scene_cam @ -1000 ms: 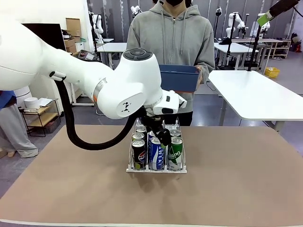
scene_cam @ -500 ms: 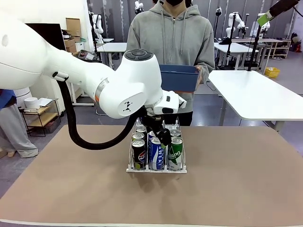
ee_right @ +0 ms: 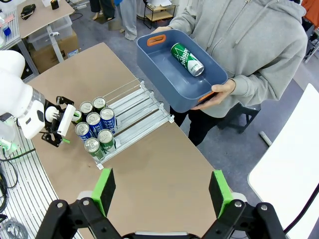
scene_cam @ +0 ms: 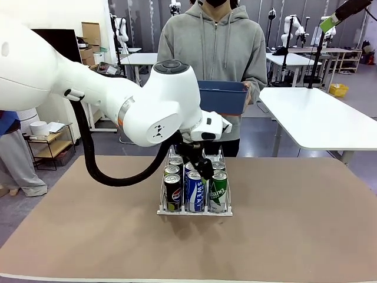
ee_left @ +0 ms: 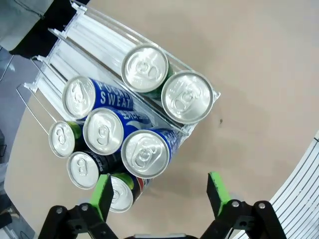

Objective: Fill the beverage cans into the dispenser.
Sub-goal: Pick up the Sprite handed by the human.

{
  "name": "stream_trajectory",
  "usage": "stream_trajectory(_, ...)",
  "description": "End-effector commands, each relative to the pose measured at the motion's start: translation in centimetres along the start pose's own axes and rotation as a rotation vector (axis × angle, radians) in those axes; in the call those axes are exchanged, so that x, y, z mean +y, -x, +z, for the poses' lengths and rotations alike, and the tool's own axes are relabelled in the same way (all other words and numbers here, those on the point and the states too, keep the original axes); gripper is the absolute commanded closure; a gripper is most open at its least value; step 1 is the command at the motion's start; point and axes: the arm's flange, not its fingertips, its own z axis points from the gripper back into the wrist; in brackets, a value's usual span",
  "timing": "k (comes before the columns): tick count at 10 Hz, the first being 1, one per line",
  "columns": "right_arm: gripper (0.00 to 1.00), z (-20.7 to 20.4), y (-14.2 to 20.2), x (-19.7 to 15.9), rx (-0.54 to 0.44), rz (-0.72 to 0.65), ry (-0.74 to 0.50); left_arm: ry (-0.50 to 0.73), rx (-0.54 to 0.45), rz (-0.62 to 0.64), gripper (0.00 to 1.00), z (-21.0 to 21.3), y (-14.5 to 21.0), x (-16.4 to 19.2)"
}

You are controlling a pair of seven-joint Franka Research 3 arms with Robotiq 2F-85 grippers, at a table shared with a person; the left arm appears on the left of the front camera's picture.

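left arm (scene_cam: 154,112) hides dispenser (scene_cam: 194,211) rear, bin (scene_cam: 228,98) left end.

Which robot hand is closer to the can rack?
Left. The left gripper hovers open right over the dispenser; the right gripper is open too, high above the table, far from it.

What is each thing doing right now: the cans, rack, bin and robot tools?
Rack: partly filled, back of lanes bare.
Cans in rack: upright, none gripped.
Bin: held up by the person.
Green can: lying sideways in the bin.
Left tool: open, above the front cans.
Right tool: open, holding nothing.
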Motion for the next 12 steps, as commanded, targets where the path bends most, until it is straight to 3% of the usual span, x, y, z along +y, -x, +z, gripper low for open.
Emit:
stream_trajectory(1, 0.00, 0.0, 0.1, 0.1, 0.000, -0.001, -0.001, 0.110, -0.089, -0.060, 0.00, 4.0, 0.8, 4.5)
stream_trajectory(3, 0.00, 0.0, 0.1, 0.1, 0.000, -0.001, -0.001, 0.202, -0.124, -0.049, 0.00, 7.8, 3.2, 5.7)
stream_trajectory(4, 0.00, 0.0, 0.1, 0.1, 0.000, -0.001, -0.001, 0.182, -0.222, -0.075, 0.00, 9.8, 3.6, 8.7)
stream_trajectory(5, 0.00, 0.0, 0.1, 0.1, 0.000, -0.001, -0.001, 0.158, -0.258, -0.106, 0.00, 13.1, 5.2, 11.6)
stream_trajectory(7, 0.00, 0.0, 0.1, 0.1, 0.000, -0.001, -0.001, 0.091, -0.345, -0.038, 0.00, 18.8, 7.4, 12.2)
stream_trajectory(12, 0.00, 0.0, 0.1, 0.1, 0.000, -0.001, -0.001, -0.002, -0.380, -0.037, 0.00, 30.2, 10.1, 15.9)
